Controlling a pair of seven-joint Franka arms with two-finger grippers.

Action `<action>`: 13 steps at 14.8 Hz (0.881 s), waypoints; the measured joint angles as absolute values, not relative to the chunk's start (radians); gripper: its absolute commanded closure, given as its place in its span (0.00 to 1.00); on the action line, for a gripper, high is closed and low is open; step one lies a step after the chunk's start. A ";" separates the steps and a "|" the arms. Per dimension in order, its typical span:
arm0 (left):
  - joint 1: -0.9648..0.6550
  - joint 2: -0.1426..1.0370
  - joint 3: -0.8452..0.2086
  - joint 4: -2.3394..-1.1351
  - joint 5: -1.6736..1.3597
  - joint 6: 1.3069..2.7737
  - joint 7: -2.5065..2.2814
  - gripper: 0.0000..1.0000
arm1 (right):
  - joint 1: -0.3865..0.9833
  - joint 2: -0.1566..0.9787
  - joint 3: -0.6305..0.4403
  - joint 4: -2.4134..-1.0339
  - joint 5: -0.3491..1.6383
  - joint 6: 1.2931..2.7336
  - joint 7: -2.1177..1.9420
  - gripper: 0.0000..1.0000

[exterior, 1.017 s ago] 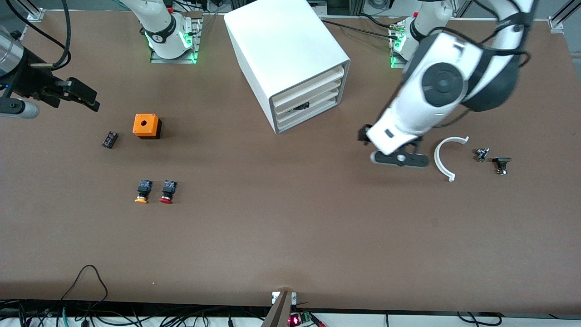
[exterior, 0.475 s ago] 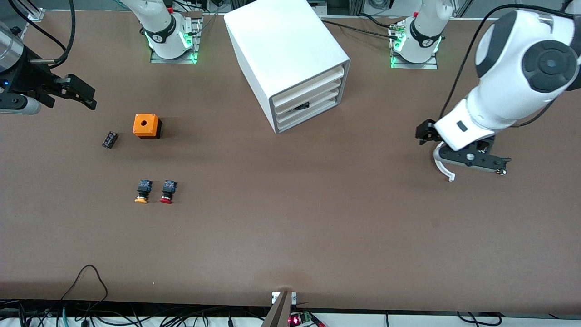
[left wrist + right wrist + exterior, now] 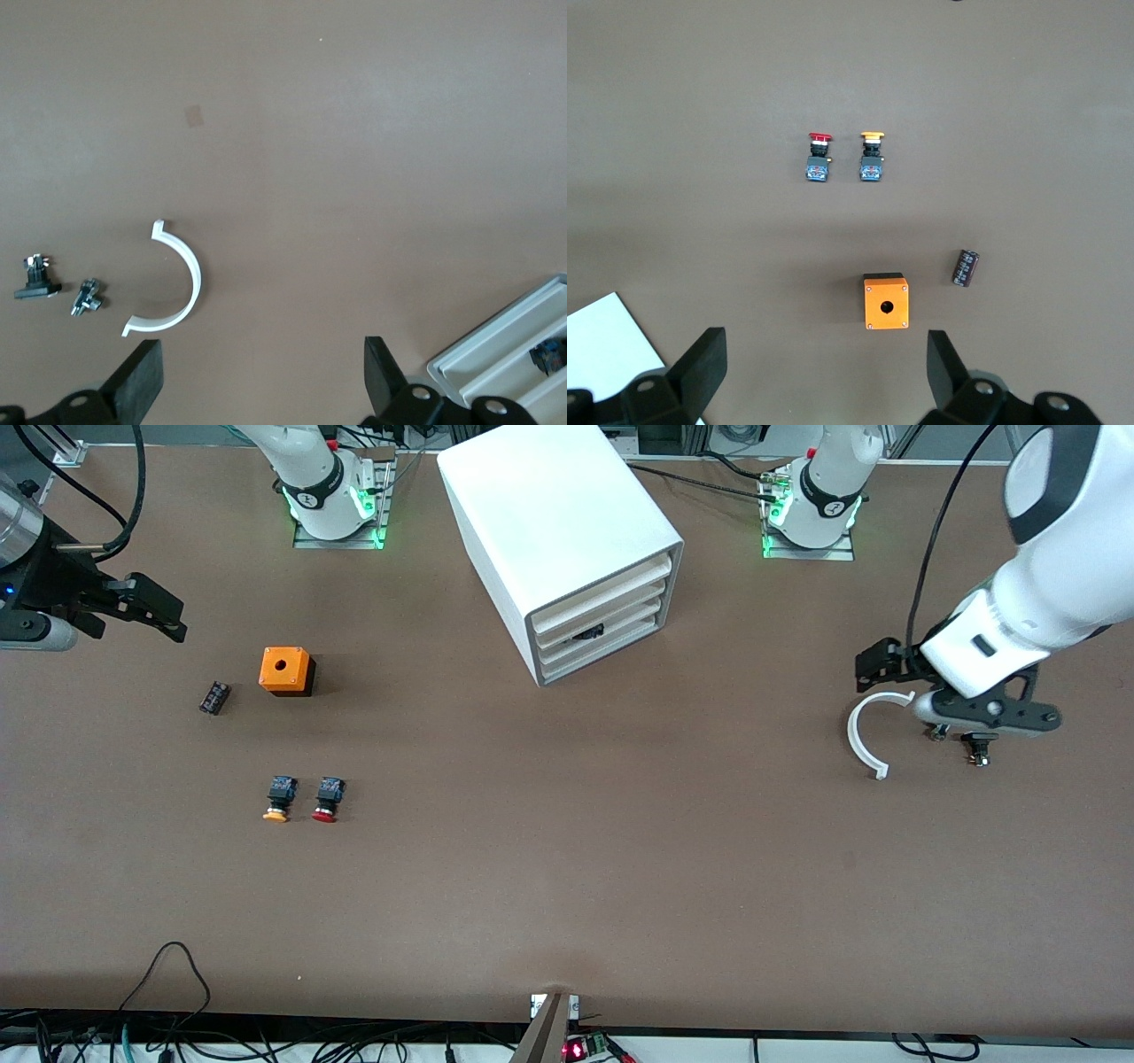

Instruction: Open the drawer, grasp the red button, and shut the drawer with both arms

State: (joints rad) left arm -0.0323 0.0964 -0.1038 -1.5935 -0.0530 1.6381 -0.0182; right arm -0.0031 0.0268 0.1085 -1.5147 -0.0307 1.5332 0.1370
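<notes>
On table, button lies flat, red cap toward front camera. Both tools spread wide, empty.

two push buttons, one red-capped and one yellow-capped, one orange box, one white drawer cabinet, one white curved bracket, one capacitor-looking cylinder, two tiny metal bits

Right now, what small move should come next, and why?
Probably swing the open left gripper from over the small parts toward the drawer handle: all drawers look shut, the red button sits on the table, and the open right gripper waits at its end.
</notes>
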 measured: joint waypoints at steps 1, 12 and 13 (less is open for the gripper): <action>-0.032 0.068 -0.092 -1.619 -0.055 1.638 0.003 0.00 | -0.003 0.028 0.109 -1.515 -0.031 1.533 0.136 0.00; -0.034 -0.020 -0.095 -1.693 -0.047 1.584 0.022 0.00 | -0.007 0.028 0.109 -1.515 -0.030 1.540 0.112 0.00; -0.034 -0.020 -0.096 -1.693 -0.047 1.584 0.021 0.00 | -0.007 0.028 0.109 -1.515 -0.030 1.540 0.112 0.00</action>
